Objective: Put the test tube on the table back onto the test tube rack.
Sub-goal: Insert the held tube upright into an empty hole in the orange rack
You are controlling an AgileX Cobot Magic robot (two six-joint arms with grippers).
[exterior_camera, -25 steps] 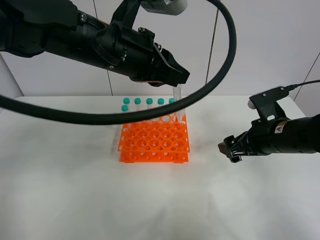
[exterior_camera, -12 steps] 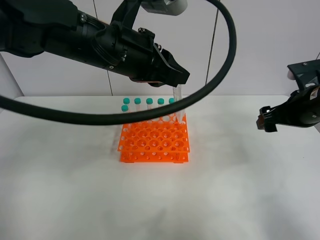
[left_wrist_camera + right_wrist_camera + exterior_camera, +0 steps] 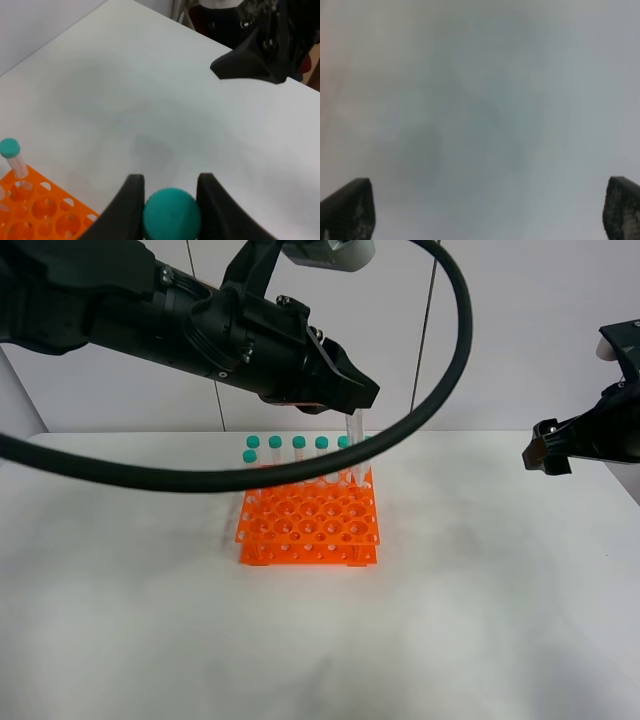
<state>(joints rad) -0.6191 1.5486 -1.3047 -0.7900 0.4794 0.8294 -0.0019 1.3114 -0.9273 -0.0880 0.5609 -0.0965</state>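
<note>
The orange test tube rack [image 3: 308, 522] stands on the white table [image 3: 480, 600], with several teal-capped tubes [image 3: 299, 443] along its back row. My left gripper [image 3: 354, 400] hangs over the rack's back right corner, shut on the test tube [image 3: 355, 450], which points down with its tip at the rack's top tier. In the left wrist view the two fingers [image 3: 131, 202] clamp the tube's teal cap [image 3: 172, 216], with the rack [image 3: 37, 212] beside it. My right gripper [image 3: 546, 454] is raised at the far right, open and empty [image 3: 485, 210].
One capped tube [image 3: 11, 152] stands at the rack's edge in the left wrist view, and the right arm [image 3: 260, 47] shows beyond the table. A thick black cable [image 3: 455, 350] loops over the rack. Bare tabletop lies in front of the rack.
My right gripper has drawn back to the right and risen, away from the table's middle. The left gripper and the tube have held still.
</note>
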